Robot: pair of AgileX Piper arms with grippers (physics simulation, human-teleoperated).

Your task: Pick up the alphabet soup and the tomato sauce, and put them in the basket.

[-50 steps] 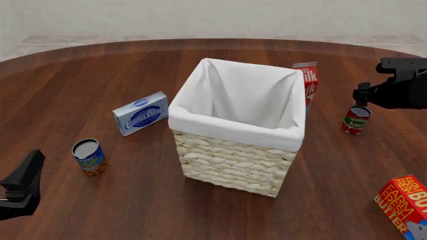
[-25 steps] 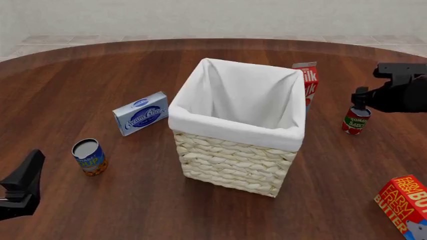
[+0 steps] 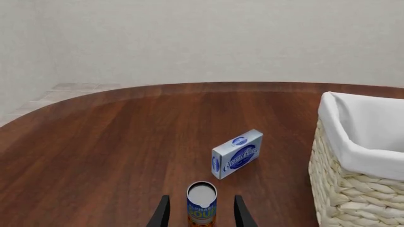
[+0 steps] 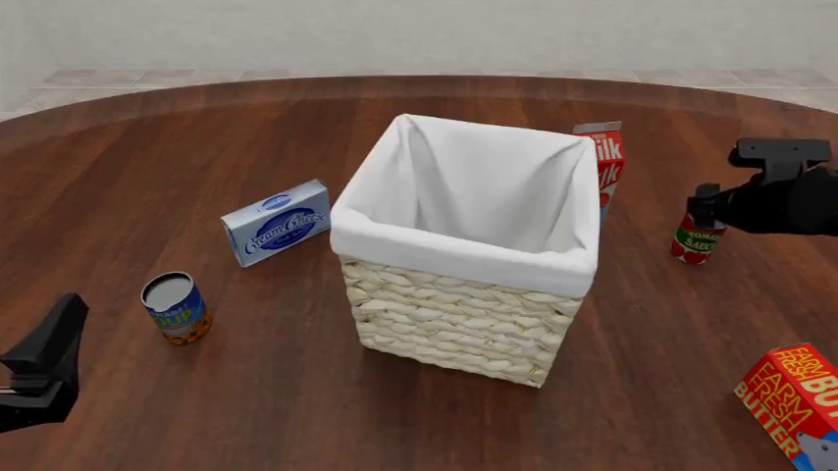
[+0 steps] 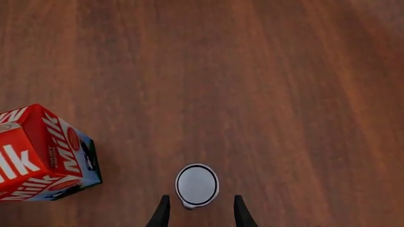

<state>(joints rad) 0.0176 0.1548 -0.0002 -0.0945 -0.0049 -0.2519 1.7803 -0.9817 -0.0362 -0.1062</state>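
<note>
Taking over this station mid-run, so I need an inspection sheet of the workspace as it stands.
Surface: round dark wood table, no spills.
Job's things: soup can upright at near left; tomato sauce can upright at right; basket at centre with nothing seen inside.
Clutter: cream cheese box, milk carton, butter box.
Hands: left hand open, in line with the soup can; right hand open above the tomato sauce can.
Cables: nothing seen.
Surroundings: pale wall, tiled floor.
</note>
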